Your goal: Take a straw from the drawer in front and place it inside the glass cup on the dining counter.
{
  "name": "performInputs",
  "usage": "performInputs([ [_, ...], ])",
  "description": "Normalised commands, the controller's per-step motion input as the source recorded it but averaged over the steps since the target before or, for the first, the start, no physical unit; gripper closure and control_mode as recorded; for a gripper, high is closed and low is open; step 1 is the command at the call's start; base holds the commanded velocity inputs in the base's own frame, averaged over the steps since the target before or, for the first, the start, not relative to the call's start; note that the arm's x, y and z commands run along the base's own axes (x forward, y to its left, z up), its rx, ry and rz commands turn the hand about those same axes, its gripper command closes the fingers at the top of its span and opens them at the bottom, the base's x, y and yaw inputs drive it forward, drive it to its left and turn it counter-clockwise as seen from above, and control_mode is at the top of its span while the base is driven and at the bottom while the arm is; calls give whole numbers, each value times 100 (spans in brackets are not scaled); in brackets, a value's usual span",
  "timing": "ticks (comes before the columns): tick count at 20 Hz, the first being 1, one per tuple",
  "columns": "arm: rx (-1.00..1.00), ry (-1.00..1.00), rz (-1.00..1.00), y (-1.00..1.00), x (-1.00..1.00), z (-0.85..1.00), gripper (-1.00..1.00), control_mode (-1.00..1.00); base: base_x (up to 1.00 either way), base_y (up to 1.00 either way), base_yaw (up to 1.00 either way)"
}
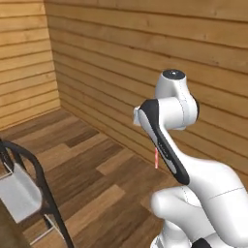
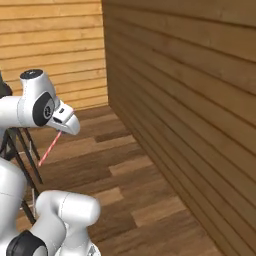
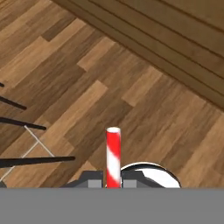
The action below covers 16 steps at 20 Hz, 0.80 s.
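Red-striped straw (image 3: 113, 157) sits clenched in the pincer (image 3: 113, 180) at bottom centre — carried for the cup, I judge. Stool (image 1: 22, 191) lower left; floor beyond.

Black-framed stool (image 1: 24, 193) on wood floor (image 1: 97, 169)

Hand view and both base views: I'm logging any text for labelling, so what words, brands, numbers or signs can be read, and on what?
None: no readable text in these views.
The straw in the gripper bears red and white stripes, no letters.
The stool, wood floor and plank wall carry no writing.
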Motion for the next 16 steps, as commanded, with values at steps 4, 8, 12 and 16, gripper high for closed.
performInputs([
  [4, 0, 0, 0, 0, 0, 0, 100, 100, 96, -56, 61],
  [8, 0, 0, 0, 0, 0, 0, 100, 100, 94, -58, 61],
  [12, 0, 0, 0, 0, 0, 0, 100, 100, 95, -57, 61],
  [16, 0, 0, 0, 0, 0, 0, 100, 100, 94, -52, 62],
])
